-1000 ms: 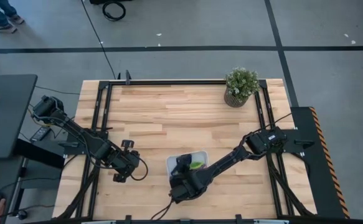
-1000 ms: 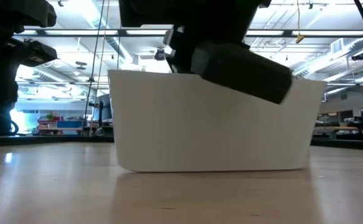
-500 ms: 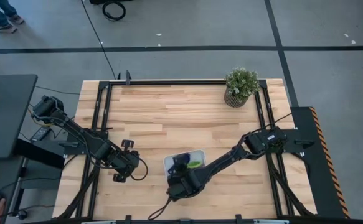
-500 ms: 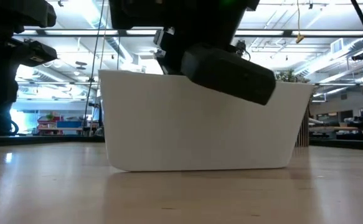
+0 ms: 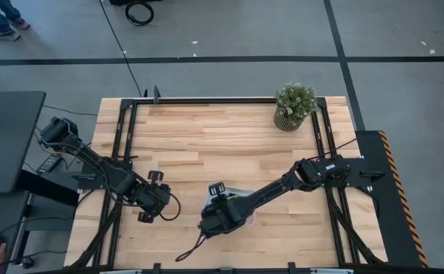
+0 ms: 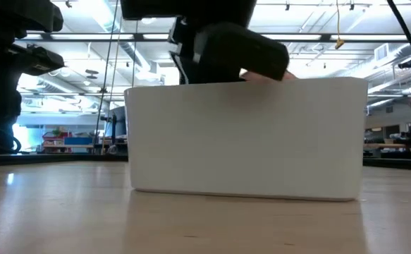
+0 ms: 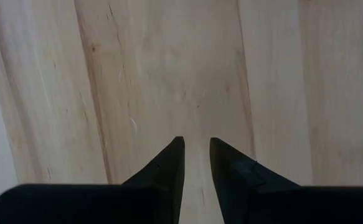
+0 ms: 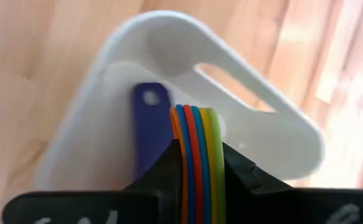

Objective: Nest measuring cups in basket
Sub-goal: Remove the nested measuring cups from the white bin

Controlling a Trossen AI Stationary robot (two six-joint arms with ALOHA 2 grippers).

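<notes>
You see the measuring cups (image 8: 197, 134) as a stack of coloured handles (orange, blue, red, yellow, green edges), pinched between the fingers of the right gripper (image 8: 197, 155) over the basket (image 8: 256, 130). One dark blue handle (image 8: 149, 118) lies inside it. The basket (image 5: 241, 194) sits at lower centre of the high view, mostly under the right gripper (image 5: 218, 213). The left gripper (image 7: 195, 155) hovers at lower left above the table (image 7: 169, 68), fingers nearly together, holding nothing.

Right arm (image 5: 282, 186) blocks basket (image 6: 247, 137); table (image 5: 206, 144) otherwise open.
</notes>
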